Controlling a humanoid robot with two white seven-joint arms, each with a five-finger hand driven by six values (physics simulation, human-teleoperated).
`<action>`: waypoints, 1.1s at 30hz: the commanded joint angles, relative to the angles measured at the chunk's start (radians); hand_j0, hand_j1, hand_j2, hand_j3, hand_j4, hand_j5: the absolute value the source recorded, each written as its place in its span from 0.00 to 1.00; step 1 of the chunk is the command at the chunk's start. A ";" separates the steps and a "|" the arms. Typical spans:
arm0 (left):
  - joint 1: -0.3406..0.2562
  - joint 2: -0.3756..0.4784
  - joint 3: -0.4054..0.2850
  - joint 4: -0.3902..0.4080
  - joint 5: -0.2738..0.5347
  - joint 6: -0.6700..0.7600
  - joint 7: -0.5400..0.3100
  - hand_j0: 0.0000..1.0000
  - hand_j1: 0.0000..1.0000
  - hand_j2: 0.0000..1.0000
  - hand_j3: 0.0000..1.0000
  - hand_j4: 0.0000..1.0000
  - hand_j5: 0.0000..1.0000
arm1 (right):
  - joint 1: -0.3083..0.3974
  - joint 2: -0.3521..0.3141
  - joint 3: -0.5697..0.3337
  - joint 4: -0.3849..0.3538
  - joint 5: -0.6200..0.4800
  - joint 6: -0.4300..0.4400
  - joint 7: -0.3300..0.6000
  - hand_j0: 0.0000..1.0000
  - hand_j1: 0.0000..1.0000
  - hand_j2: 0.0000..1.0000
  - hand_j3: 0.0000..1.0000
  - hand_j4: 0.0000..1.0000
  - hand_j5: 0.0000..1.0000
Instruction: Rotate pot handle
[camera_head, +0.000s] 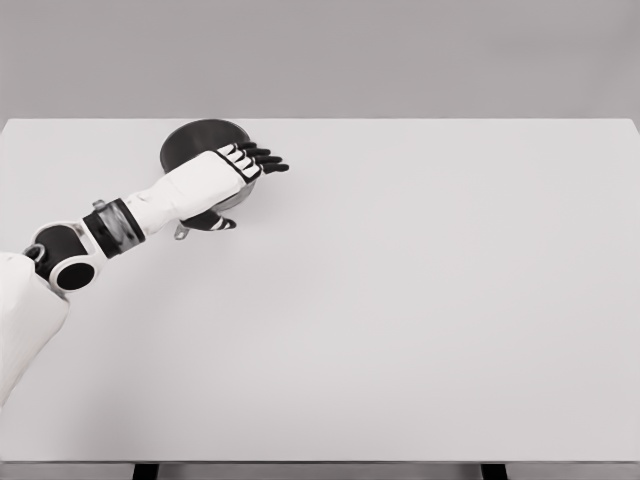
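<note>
From the head camera I see a white table (420, 300) filling most of the view, with a grey wall behind it. The pot (196, 141) sits far out toward eleven o'clock, close to the table's back edge. It is dark and round, and I look down into its open mouth.

My left arm (120, 225) comes in from the lower left and reaches up toward two o'clock across the table. The left hand (225, 178) lies over the near right part of the pot, covering that side of the rim. Its fingers (262, 159) are stretched out almost straight, side by side, pointing toward three o'clock just past the pot's edge. The thumb (215, 222) curls underneath, at the hand's six o'clock side. A small grey piece (181, 233) pokes out beside the thumb, at the pot's six o'clock; it may be the handle, but the hand hides most of it, so I cannot tell whether the hand actually grips anything.
</note>
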 joint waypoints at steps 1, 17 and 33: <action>0.000 0.001 0.001 0.001 0.007 0.001 0.001 1.00 1.00 1.00 1.00 1.00 1.00 | 0.000 0.000 0.000 0.000 0.000 -0.001 0.000 1.00 1.00 1.00 1.00 1.00 1.00; 0.002 -0.007 0.001 0.047 0.007 0.001 0.001 1.00 1.00 1.00 1.00 1.00 1.00 | 0.000 0.000 0.000 0.000 0.000 0.000 0.000 1.00 1.00 1.00 1.00 1.00 1.00; 0.006 0.005 0.016 0.042 0.007 0.001 0.001 1.00 1.00 1.00 1.00 1.00 1.00 | 0.000 0.000 0.000 0.000 0.000 0.000 0.000 1.00 1.00 1.00 1.00 1.00 1.00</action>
